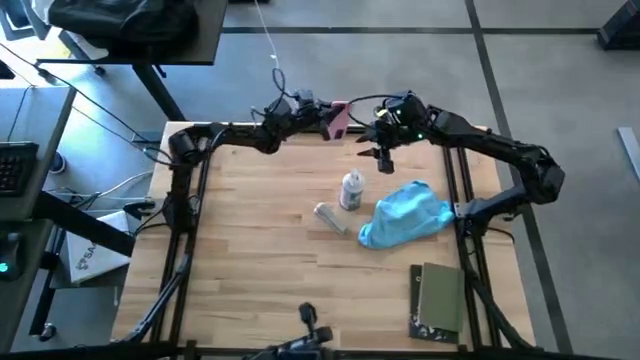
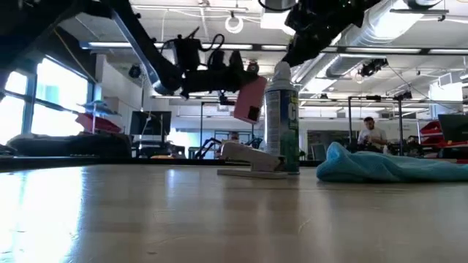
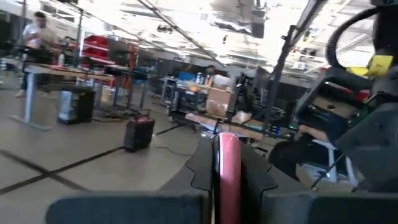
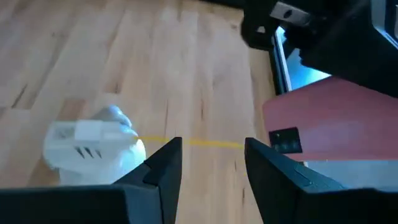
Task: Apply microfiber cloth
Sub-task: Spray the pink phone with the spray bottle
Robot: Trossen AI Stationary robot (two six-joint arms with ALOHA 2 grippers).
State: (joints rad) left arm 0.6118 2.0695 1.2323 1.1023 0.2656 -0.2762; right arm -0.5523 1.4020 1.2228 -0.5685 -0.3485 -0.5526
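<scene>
Nearest the overhead camera, at the table's near edge, a small dark clamp-like fitting [image 1: 312,322] sits on the wooden table [image 1: 250,260]; its nature cannot be told.

A flat dark olive book [image 1: 440,298] lies at the near right corner, well apart from both grippers.

The microfiber cloth [image 1: 405,214], light blue and rumpled into folds, lies on the table toward the right side, on the near side of the right gripper [image 1: 385,155] and not touched by it. In the low view the cloth [image 2: 391,165] is a low heap to the right of the spray bottle [image 2: 281,120].

The spray bottle [image 1: 351,190] stands upright just beside the cloth, below and slightly to one side of the right gripper's fingers. A small pale grey oblong object [image 1: 330,217] lies next to the bottle's base.

The right gripper hangs above the table with its fingers [image 4: 163,163] parted and nothing between them; the bottle's white top [image 4: 93,144] shows just outside one finger.

The left gripper [image 1: 322,115] is raised over the far edge of the table, its fingers closed on a flat pink card-like object [image 1: 338,119], which is gripped edge-on between them [image 3: 227,168].

A person [image 2: 372,134] is seated in the room beyond the table.
</scene>
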